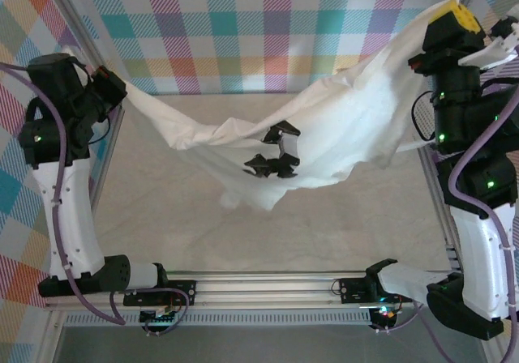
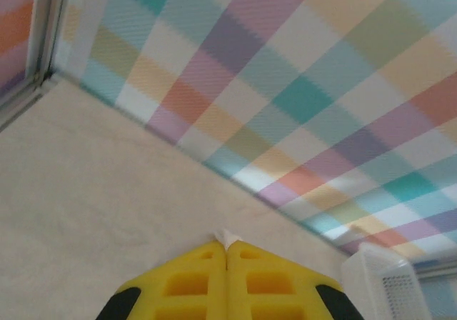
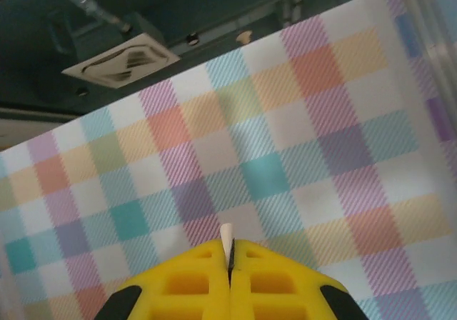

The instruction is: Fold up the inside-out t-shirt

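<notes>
Inside-out t-shirt (image 1: pixel 340 128): slung between left gripper (image 2: pixel 227 248) and right gripper (image 3: pixel 230 254), both clamping fabric slivers; dark central patches (image 1: pixel 274 151) indistinct.

A: What colour is the t-shirt (image 1: pixel 349 120)?
B: White, with black marks near its middle. A white sliver shows between the yellow fingers of the left gripper (image 2: pixel 227 246) and the right gripper (image 3: pixel 230 247).
A: And beyond the grippers?
B: A wall (image 2: pixel 300 84) checked in teal, orange, purple, yellow and white. Ahead of the left gripper there is a mottled beige tabletop (image 2: pixel 86 191) and a white lattice basket (image 2: pixel 385 284).
</notes>
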You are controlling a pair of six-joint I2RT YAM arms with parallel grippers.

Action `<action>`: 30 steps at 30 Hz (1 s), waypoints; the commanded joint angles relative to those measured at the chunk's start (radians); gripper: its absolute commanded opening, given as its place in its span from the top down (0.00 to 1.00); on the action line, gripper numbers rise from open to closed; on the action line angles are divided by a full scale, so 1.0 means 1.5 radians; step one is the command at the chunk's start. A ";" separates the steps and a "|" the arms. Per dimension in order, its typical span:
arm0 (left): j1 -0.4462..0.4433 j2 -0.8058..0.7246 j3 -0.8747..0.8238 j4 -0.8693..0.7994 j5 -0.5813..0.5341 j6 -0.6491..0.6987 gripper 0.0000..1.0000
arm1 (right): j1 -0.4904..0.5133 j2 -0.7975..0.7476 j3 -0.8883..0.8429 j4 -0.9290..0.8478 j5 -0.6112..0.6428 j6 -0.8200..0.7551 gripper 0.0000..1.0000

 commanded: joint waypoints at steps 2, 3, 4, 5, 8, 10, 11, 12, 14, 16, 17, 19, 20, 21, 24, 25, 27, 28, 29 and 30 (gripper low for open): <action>0.012 0.119 -0.199 0.023 0.069 -0.030 1.00 | -0.090 0.111 0.019 -0.208 -0.006 0.068 1.00; 0.012 0.134 -0.242 0.040 0.080 -0.034 1.00 | -0.108 0.127 0.016 -0.244 -0.034 0.087 1.00; 0.013 0.149 -0.286 0.053 0.081 -0.034 1.00 | -0.127 0.144 0.009 -0.281 -0.073 0.103 1.00; 0.013 0.156 -0.323 0.064 0.076 -0.032 0.96 | -0.137 0.154 -0.005 -0.308 -0.096 0.123 1.00; 0.012 0.141 -0.400 0.095 0.074 -0.026 0.76 | -0.146 0.146 -0.106 -0.297 -0.196 0.137 1.00; 0.012 0.119 -0.431 0.118 0.107 -0.021 0.67 | -0.146 0.137 -0.175 -0.263 -0.276 0.129 1.00; 0.006 0.107 -0.443 0.131 0.132 -0.015 0.64 | -0.146 0.140 -0.197 -0.261 -0.305 0.125 1.00; -0.005 0.101 -0.449 0.136 0.148 -0.007 0.61 | -0.146 0.145 -0.208 -0.271 -0.322 0.122 1.00; -0.043 0.096 -0.448 0.128 0.174 0.031 0.56 | -0.146 0.152 -0.232 -0.291 -0.337 0.120 1.00; -0.097 0.096 -0.445 0.120 0.163 0.056 0.51 | -0.145 0.146 -0.268 -0.294 -0.331 0.123 1.00; -0.128 0.098 -0.443 0.125 0.151 0.070 0.48 | -0.145 0.137 -0.291 -0.286 -0.331 0.126 1.00; -0.188 0.118 -0.425 0.123 0.100 0.087 0.44 | -0.146 0.117 -0.333 -0.258 -0.349 0.129 1.00; -0.221 0.136 -0.406 0.120 0.070 0.099 0.42 | -0.145 0.109 -0.346 -0.248 -0.361 0.130 1.00; -0.246 0.160 -0.385 0.117 0.043 0.111 0.40 | -0.146 0.104 -0.354 -0.241 -0.372 0.132 1.00; -0.315 0.261 -0.292 0.124 -0.024 0.154 0.29 | -0.146 0.097 -0.358 -0.233 -0.408 0.140 1.00; -0.328 0.306 -0.251 0.128 -0.033 0.167 0.25 | -0.146 0.097 -0.356 -0.231 -0.417 0.141 1.00; -0.346 0.394 -0.160 0.126 -0.057 0.193 0.21 | -0.144 0.097 -0.351 -0.226 -0.434 0.143 1.00; -0.354 0.444 -0.107 0.119 -0.080 0.209 0.20 | -0.145 0.098 -0.347 -0.226 -0.439 0.144 1.00; -0.358 0.496 -0.050 0.101 -0.096 0.222 0.20 | -0.145 0.099 -0.344 -0.228 -0.442 0.145 1.00; -0.359 0.540 0.004 0.082 -0.103 0.230 0.20 | -0.145 0.098 -0.340 -0.229 -0.443 0.145 1.00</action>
